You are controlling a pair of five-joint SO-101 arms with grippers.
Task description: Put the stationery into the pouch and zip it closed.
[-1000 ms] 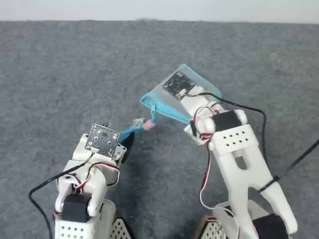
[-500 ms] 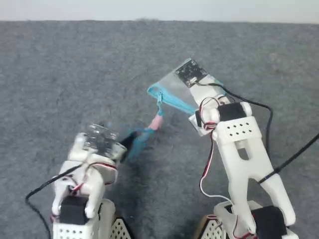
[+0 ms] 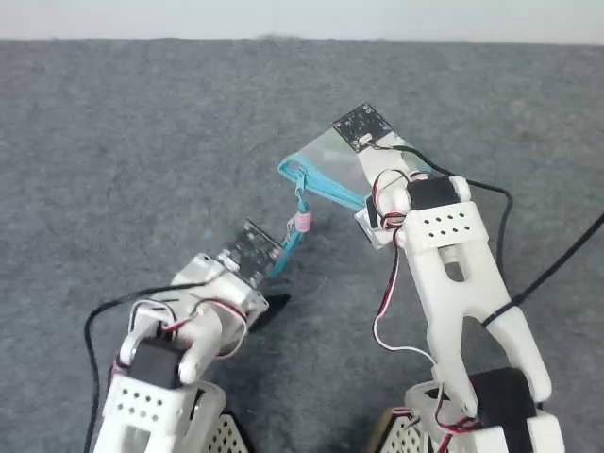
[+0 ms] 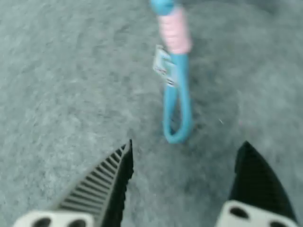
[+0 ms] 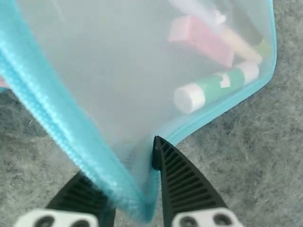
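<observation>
My right gripper (image 5: 132, 175) is clamped on a corner of the clear, blue-edged pouch (image 3: 330, 159), right of centre above the grey carpet (image 3: 142, 142), with a glue stick (image 5: 215, 85) and eraser (image 5: 199, 40) inside. My left gripper (image 4: 187, 151) gapes wide, and the zip's blue strap (image 4: 177, 101) lies just beyond its fingers.

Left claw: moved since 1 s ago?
Yes. Against the grey mat, the left claw swung sideways toward the pouch; it is now open by the blue strap.
</observation>
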